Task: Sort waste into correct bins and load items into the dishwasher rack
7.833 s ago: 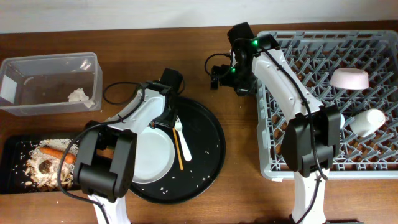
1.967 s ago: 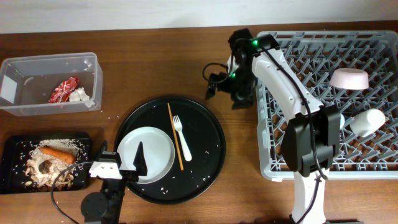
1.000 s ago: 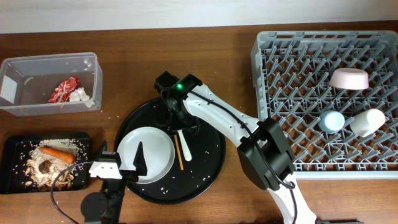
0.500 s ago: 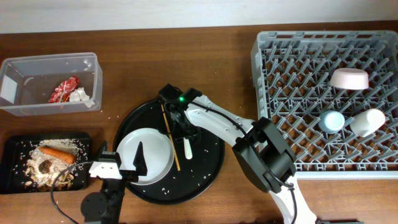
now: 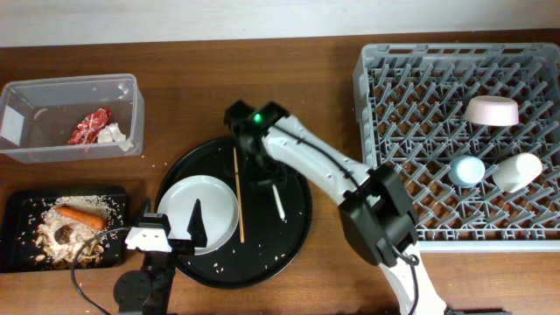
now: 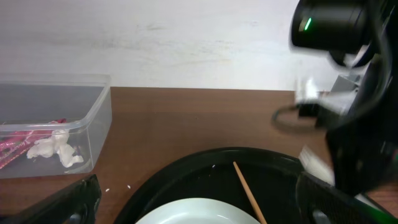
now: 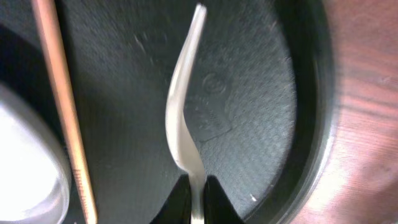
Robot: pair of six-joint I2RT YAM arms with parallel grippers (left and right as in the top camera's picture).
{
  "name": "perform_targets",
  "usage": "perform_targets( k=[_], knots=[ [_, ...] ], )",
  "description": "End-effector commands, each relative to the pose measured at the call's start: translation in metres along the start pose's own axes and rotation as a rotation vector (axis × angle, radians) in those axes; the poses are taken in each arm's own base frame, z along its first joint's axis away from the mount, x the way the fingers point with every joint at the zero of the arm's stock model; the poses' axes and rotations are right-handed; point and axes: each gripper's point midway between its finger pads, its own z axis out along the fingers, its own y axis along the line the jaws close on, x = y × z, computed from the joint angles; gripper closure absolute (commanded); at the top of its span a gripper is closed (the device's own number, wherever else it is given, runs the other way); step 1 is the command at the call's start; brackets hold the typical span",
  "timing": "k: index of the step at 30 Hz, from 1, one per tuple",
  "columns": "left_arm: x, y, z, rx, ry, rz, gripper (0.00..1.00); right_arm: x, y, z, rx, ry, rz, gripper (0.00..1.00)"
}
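Note:
My right gripper (image 7: 198,190) is shut on the white fork (image 7: 183,112), pinching it near its broad end just above the round black tray (image 5: 297,232). From overhead the fork (image 5: 278,202) pokes out below the right gripper (image 5: 266,175). The thin wooden stick (image 5: 238,194) lies beside it, its lower part along the white plate's right rim. My left gripper (image 5: 171,220) stands open at the plate's near edge, holding nothing. The clear tub (image 5: 35,149) holds the red wrapper (image 5: 90,127) and white paper (image 5: 111,134). The black rectangular tray (image 5: 17,206) holds the carrot (image 5: 79,214), a dark lump (image 5: 63,234) and crumbs.
The grey rack (image 5: 411,131) fills the right side, with a white bowl (image 5: 493,111), a pale blue cup (image 5: 466,170) and a white cup (image 5: 518,171) in it. Small white crumbs dot the round tray. The right arm (image 5: 324,171) spans from tray to rack.
The right gripper has shut on the fork, which has shifted right. The stick has swung to nearly upright in the overhead view. The left arm has moved up and back.

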Motion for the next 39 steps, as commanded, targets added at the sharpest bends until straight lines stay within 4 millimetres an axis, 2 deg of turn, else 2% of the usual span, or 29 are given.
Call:
perform_targets(
  k=[1, 3, 5, 7, 9, 10, 12, 13, 16, 18, 21, 22, 24, 25, 26, 27, 29, 31, 32, 36, 37, 39],
  knots=[
    [0.002, 0.001, 0.0, -0.006, 0.001, -0.013, 0.01, -0.026, -0.03, -0.08, -0.062, -0.132, -0.01, 0.92],
    [0.003, 0.001, 0.0, -0.006, 0.002, -0.013, 0.01, -0.043, -0.077, -0.118, -0.07, -0.187, 0.025, 0.9],
    [0.002, 0.001, 0.0, -0.005, 0.001, -0.013, 0.01, -0.057, -0.137, -0.138, -0.067, -0.227, 0.105, 0.89],
    [0.003, 0.001, 0.0, -0.006, 0.002, -0.013, 0.01, -0.064, -0.191, -0.141, -0.056, -0.241, 0.194, 0.89],
    [0.003, 0.001, 0.0, -0.006, 0.002, -0.013, 0.01, -0.07, -0.235, -0.139, -0.048, -0.26, 0.235, 0.88],
    [0.003, 0.001, 0.0, -0.006, 0.002, -0.013, 0.01, -0.073, -0.251, -0.138, -0.041, -0.274, 0.236, 0.86],
    [0.003, 0.001, 0.0, -0.006, 0.002, -0.013, 0.01, -0.08, -0.271, -0.137, -0.034, -0.299, 0.252, 0.82],
    [0.003, 0.001, 0.0, -0.006, 0.002, -0.013, 0.01, -0.083, -0.275, -0.136, -0.027, -0.311, 0.247, 0.8],
    [0.002, 0.001, 0.0, -0.005, 0.001, -0.013, 0.01, -0.089, -0.284, -0.131, 0.021, -0.32, 0.25, 0.78],
    [0.003, 0.001, 0.0, -0.006, 0.002, -0.013, 0.01, -0.088, -0.282, -0.127, 0.01, -0.306, 0.258, 0.76],
    [0.003, 0.001, 0.0, -0.006, 0.002, -0.013, 0.01, -0.081, -0.254, -0.127, -0.114, -0.265, 0.23, 0.75],
    [0.002, 0.001, 0.0, -0.006, 0.001, -0.013, 0.01, -0.075, -0.225, -0.129, -0.237, -0.232, 0.2, 0.75],
    [0.002, 0.001, 0.0, -0.006, 0.001, -0.013, 0.01, -0.067, -0.181, -0.134, -0.379, -0.184, 0.147, 0.75],
    [0.003, 0.001, 0.0, -0.006, 0.002, -0.013, 0.01, -0.063, -0.166, -0.136, -0.411, -0.167, 0.123, 0.75],
    [0.003, 0.001, 0.0, -0.006, 0.002, -0.013, 0.01, -0.056, -0.139, -0.135, -0.424, -0.139, 0.068, 0.74],
    [0.003, 0.001, 0.0, -0.006, 0.002, -0.013, 0.01, -0.051, -0.11, -0.133, -0.403, -0.126, 0.0, 0.63],
    [0.003, 0.001, 0.0, -0.006, 0.002, -0.013, 0.01, -0.045, -0.076, -0.124, -0.32, -0.117, -0.05, 0.36],
    [0.002, 0.001, 0.0, -0.006, 0.001, -0.013, 0.01, -0.044, -0.055, -0.11, -0.176, -0.129, 0.015, 0.36],
    [0.002, 0.001, 0.0, -0.005, 0.001, -0.013, 0.01, -0.045, -0.038, -0.101, -0.116, -0.155, 0.034, 0.36],
    [0.003, 0.001, 0.0, -0.006, 0.002, -0.013, 0.01, -0.045, 0.032, -0.071, -0.14, -0.205, -0.003, 0.36],
    [0.003, 0.001, 0.0, -0.006, 0.002, -0.013, 0.01, -0.045, 0.044, -0.061, -0.143, -0.217, -0.013, 0.36],
    [0.002, 0.001, 0.0, -0.006, 0.001, -0.013, 0.01, -0.047, 0.053, -0.043, -0.135, -0.228, -0.016, 0.35]
  ],
)
